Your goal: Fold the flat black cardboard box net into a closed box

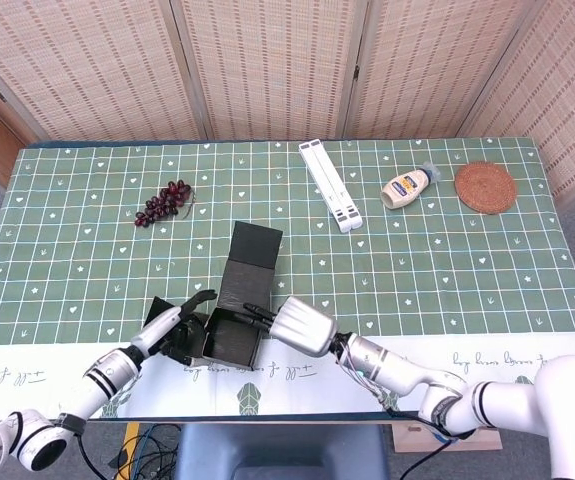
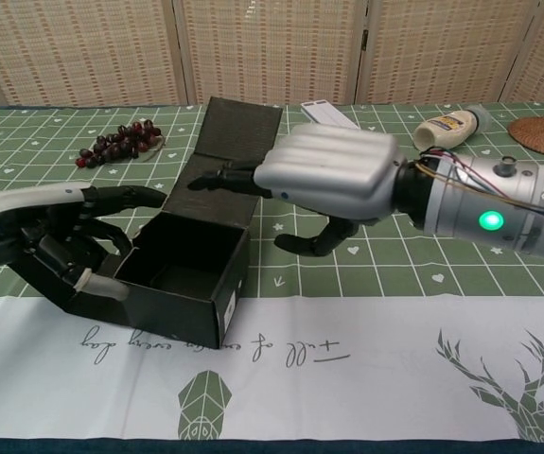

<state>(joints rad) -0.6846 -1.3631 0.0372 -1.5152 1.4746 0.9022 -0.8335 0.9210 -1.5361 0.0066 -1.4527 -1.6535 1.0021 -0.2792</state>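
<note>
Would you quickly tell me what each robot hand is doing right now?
Left robot hand: fingers spread against the left side of the black box, holding it.
Right robot hand: open, holding nothing, fingers extended above the box's rear edge.

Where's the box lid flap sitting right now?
In the head view the lid flap rises from the far side of the black box, near the table's front edge, below the grapes, just beyond the right hand.
</note>
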